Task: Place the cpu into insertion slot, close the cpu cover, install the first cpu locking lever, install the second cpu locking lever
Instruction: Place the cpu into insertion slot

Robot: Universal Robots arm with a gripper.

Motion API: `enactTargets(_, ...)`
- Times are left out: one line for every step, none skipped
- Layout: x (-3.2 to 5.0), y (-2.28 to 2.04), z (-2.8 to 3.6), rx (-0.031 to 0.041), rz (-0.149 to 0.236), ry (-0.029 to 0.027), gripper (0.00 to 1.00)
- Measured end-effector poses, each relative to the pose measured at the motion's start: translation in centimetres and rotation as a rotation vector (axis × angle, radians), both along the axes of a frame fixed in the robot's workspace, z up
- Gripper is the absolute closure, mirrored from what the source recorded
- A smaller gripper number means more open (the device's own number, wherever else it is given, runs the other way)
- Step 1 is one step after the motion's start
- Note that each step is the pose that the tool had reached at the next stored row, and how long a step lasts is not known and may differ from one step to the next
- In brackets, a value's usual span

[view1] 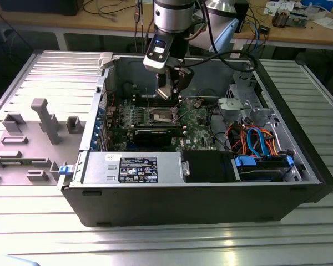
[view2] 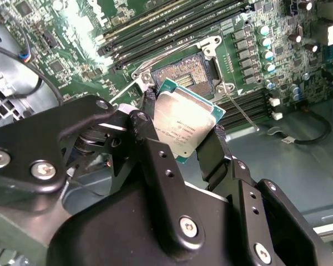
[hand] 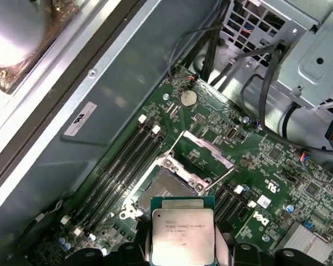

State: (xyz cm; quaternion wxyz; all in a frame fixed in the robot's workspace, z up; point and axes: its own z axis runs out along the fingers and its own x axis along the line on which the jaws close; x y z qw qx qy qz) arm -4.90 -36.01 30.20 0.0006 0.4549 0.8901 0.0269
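Gripper: the gripper [view1: 175,100] hung in the upper middle of the exterior view, reaching down into the open computer case [view1: 200,205] over the green board [view1: 202,117].
Fingers: in the second wrist view the two black fingers [view2: 213,147] pinched the cpu on two opposite edges.
Cpu: the cpu [view2: 186,122] sat between the fingers with its silver-grey metal top facing the cameras. It was tilted in the second wrist view and was held above the board, not seated.
Socket: the socket [hand: 167,185] lay open just beyond the cpu in both wrist views, its contact field bare.
Cpu cover: the cpu cover [hand: 211,148] stood raised off the socket at its far edge, with green board showing through its window.
Levers: a thin lever rod [view2: 238,113] angled free beside the socket, unlatched.
Surroundings: the case rested on a slatted metal table [view1: 155,244]. A grey fixture [view1: 44,119] stood at the middle left of the exterior view, right beside the case.
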Motion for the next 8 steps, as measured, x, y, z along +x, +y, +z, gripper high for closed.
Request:
enactTargets(0.00, 0.00, -0.18, -0.0002, -0.026, 0.0000, 0.45)
enactTargets(0.00, 0.00, -0.27, -0.0002, -0.037, 0.0000, 0.45)
enactTargets(0.00, 0.00, -0.35, -0.0003, -0.048, 0.0000, 0.45)
enactTargets(0.00, 0.00, -0.44, -0.0003, -0.064, 0.0000, 0.45)
enactTargets(0.00, 0.00, -0.51, -0.0003, -0.076, 0.0001, 0.45)
enactTargets(0.00, 0.00, -0.61, -0.0002, -0.092, 0.0000, 0.45)
enactTargets(0.00, 0.00, -0.68, -0.0001, -0.105, 0.0001, 0.45)
enactTargets(0.00, 0.00, -0.72, -0.0005, -0.115, 0.0001, 0.45)
